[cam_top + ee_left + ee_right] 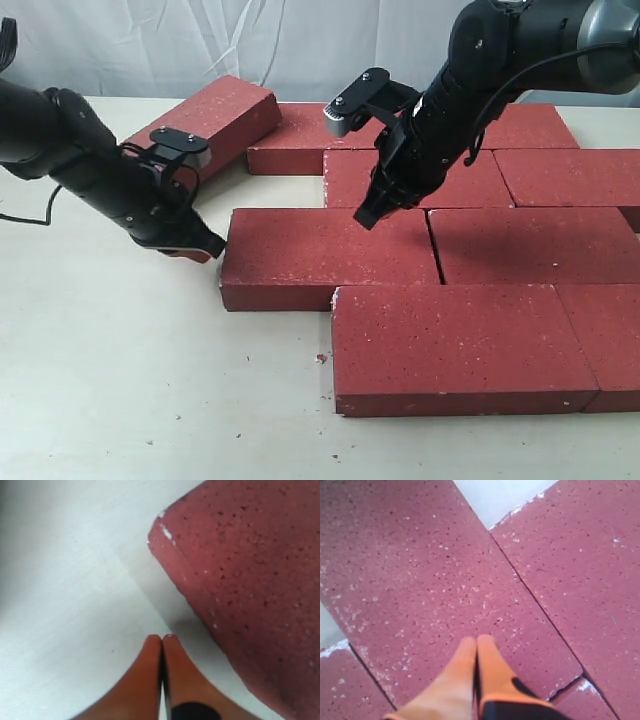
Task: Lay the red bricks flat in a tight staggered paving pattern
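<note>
Fingers of left gripper together, empty, right gripper same, over red bricks

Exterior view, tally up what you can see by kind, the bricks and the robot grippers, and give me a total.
Red bricks: 9
Grippers: 2, the left gripper and the right gripper
Total: 11
</note>
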You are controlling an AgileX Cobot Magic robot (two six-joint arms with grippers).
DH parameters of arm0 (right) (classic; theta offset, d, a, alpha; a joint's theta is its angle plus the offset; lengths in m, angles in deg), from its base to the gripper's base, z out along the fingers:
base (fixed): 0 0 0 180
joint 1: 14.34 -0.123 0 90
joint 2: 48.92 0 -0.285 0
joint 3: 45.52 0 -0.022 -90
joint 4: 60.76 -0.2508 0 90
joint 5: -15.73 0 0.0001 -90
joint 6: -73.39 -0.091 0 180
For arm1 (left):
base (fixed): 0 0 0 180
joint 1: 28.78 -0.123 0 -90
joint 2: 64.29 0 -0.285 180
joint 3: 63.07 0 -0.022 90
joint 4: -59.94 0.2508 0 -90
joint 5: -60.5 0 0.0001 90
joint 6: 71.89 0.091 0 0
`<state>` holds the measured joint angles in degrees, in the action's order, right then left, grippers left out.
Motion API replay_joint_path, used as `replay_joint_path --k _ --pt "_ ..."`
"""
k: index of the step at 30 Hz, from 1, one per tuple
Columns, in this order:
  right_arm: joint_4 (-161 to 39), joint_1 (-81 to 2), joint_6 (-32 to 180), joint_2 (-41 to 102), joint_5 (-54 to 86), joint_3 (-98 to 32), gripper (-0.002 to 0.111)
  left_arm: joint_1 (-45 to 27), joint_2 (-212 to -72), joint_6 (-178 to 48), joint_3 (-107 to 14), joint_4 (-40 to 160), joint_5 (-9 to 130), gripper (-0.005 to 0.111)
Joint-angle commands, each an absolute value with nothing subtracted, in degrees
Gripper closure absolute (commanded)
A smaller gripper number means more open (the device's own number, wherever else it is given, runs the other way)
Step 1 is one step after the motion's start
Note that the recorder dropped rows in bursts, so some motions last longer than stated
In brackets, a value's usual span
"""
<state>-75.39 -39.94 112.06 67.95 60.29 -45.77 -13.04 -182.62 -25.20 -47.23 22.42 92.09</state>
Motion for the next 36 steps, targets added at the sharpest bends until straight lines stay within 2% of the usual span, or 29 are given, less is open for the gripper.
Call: replay_joint_path --k 1,5,10,14,19,23,27,36 --pt "-75.61 -39.65 112.25 67.7 59.79 -45.67 0.109 -14.33 -177.17 -25.46 -48.36 23.04 95.11 0.107" --pt "-79.78 -39.65 112.25 67.7 54.29 -45.67 0.109 -17.49 -169.46 -25.46 -48.08 26.5 96.45 0.107" --pt "-80.4 -39.65 113.37 68.21 41.55 -45.67 0.109 -22.44 -168.95 -26.45 -48.0 25.86 93.4 0.107" --pt "-80.4 -39.38 114.01 69.9 32.77 -48.27 0.109 -23.59 -168.95 -26.89 -48.0 24.67 91.25 0.107" --pt "-81.01 -36.86 113.89 76.1 38.3 -61.11 0.109 -23.59 -168.95 -26.77 -48.0 24.54 89.87 0.107" --pt "-86.96 -32.67 115.45 84.99 52.93 -77.49 0.109 -23.59 -168.95 -26.77 -48.0 24.54 90.18 0.107" --pt "-101.85 -29.3 124.43 96.0 67.85 -95.26 0.109 -23.59 -168.95 -26.87 -48.0 24.54 90.4 0.107" --pt "-113.93 -28.16 133.49 114.89 67.81 -120.24 0.109 -24.16 -168.95 -26.87 -46.47 25.69 89.7 0.107"
